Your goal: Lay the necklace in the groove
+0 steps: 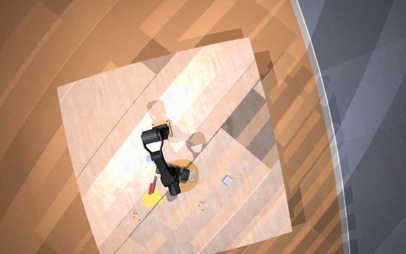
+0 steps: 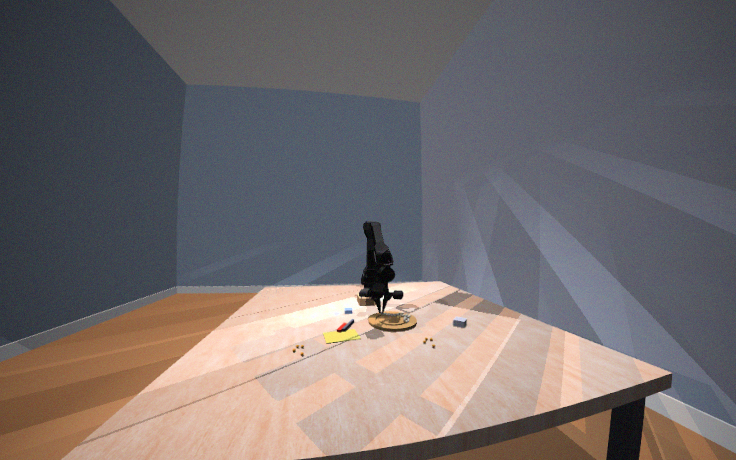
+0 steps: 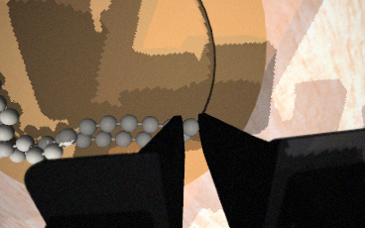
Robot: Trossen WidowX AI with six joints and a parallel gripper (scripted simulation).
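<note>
The round wooden bead board (image 1: 193, 164) (image 2: 392, 323) (image 3: 240, 25) lies on the table under the arm. The pearl necklace (image 1: 192, 175) (image 2: 406, 318) (image 3: 129, 123) is bunched near the board's edge, at the left in the wrist view. From there two rows of beads run across to the fingers. My gripper (image 2: 381, 312) (image 3: 189, 122) is shut on the necklace, with a bead showing between the fingertips, over the board. The left finger hides some beads. Most of the groove lies in shadow, and the bunched beads are not laid along it.
A yellow sheet (image 1: 152, 199) (image 2: 341, 337) lies beside the board, with a red and dark tool (image 1: 150, 188) (image 2: 341, 327) at it. A blue block (image 1: 148, 158) (image 2: 348, 310) and a pale box (image 1: 227, 180) (image 2: 460, 322) stand on opposite sides. Small amber beads (image 1: 198, 205) (image 2: 433, 346) lie in two groups.
</note>
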